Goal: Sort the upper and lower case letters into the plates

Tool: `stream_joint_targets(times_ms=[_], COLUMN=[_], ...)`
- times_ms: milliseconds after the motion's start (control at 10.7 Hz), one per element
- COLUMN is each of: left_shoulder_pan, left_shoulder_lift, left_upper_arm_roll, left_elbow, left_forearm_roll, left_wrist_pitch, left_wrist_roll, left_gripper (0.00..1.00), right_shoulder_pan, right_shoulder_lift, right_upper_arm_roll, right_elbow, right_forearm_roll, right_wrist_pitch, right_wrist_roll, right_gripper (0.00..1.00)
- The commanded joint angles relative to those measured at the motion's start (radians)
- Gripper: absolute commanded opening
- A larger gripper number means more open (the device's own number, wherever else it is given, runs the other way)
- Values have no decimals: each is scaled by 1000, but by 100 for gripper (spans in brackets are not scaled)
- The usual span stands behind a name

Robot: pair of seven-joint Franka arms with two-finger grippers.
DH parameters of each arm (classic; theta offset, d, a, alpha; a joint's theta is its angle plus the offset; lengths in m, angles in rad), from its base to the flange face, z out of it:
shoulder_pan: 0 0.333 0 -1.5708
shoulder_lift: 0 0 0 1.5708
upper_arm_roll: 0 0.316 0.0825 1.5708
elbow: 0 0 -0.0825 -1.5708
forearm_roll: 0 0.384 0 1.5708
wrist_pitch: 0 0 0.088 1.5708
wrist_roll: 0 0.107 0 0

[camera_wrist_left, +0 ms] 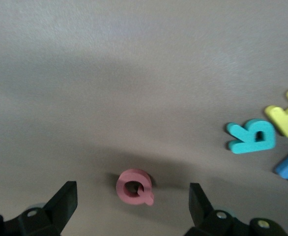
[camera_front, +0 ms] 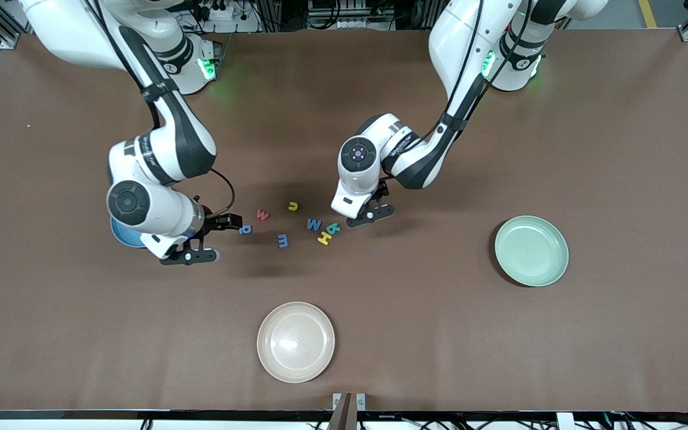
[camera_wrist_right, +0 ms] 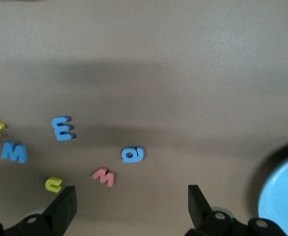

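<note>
Small toy letters lie clustered mid-table: a red one (camera_front: 263, 214), a yellow one (camera_front: 293, 206), a blue M (camera_front: 314, 224), a teal one (camera_front: 334, 227), a yellow H (camera_front: 324, 238) and two more blue ones (camera_front: 282, 240) (camera_front: 245, 229). My left gripper (camera_front: 374, 206) hangs open low beside the teal letter. In the left wrist view a red Q (camera_wrist_left: 134, 187) lies between its spread fingers, untouched. My right gripper (camera_front: 209, 239) is open and empty beside the blue letter at the right arm's end. The mint green plate (camera_front: 531, 251) is empty. The sky blue plate (camera_front: 122, 237) is mostly hidden under the right arm.
A cream-beige plate (camera_front: 295, 341) sits near the front edge, nearer to the front camera than the letters. The right wrist view shows the blue plate's rim (camera_wrist_right: 281, 196) and several letters on the brown table.
</note>
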Motion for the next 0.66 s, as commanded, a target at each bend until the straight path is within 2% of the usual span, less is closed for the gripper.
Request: stream_joint_targets(times_ms=[0, 281, 562], left_shoulder_pan=[-10, -18, -22], left_shoulder_lift=[23, 44, 55], left_upper_arm_roll=[5, 5, 7], left_elbow=[26, 26, 33], left_forearm_roll=[22, 31, 28], left_wrist_pitch=[3, 3, 3], left_wrist_roll=[-23, -23, -26], left_gripper=[100, 100, 100], right_shoulder_pan=[17, 17, 29], right_shoulder_lift=[-7, 31, 86], right_upper_arm_roll=[-3, -3, -5], right_elbow=[-109, -200, -198], right_forearm_roll=[0, 0, -1], right_wrist_pitch=[159, 331, 373], right_wrist_roll=[-35, -27, -35], right_gripper=[100, 100, 100])
